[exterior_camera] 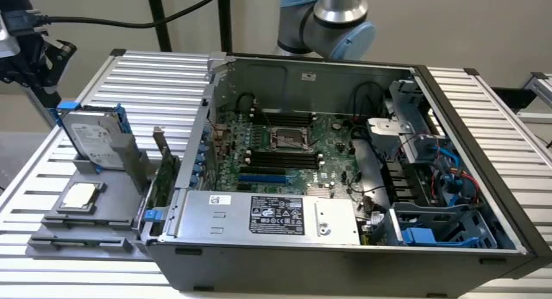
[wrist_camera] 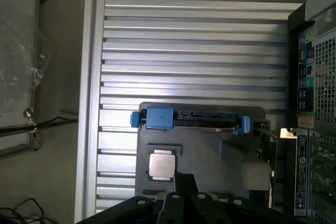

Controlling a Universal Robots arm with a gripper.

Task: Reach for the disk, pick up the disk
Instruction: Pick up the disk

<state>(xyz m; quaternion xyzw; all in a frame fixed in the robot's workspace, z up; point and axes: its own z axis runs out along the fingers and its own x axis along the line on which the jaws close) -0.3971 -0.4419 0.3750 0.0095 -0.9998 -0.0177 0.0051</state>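
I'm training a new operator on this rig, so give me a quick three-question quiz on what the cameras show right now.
1. True or false: the disk stands upright in the grey holder, outside the computer case.
2. Which of these lies flat in the holder near the disk? A) a square silver chip B) a screwdriver C) a fan
3. Short answer: is the gripper holding the disk?

Key: 1 true. 2 A. 3 no; the disk sits in its holder with the gripper apart from it.
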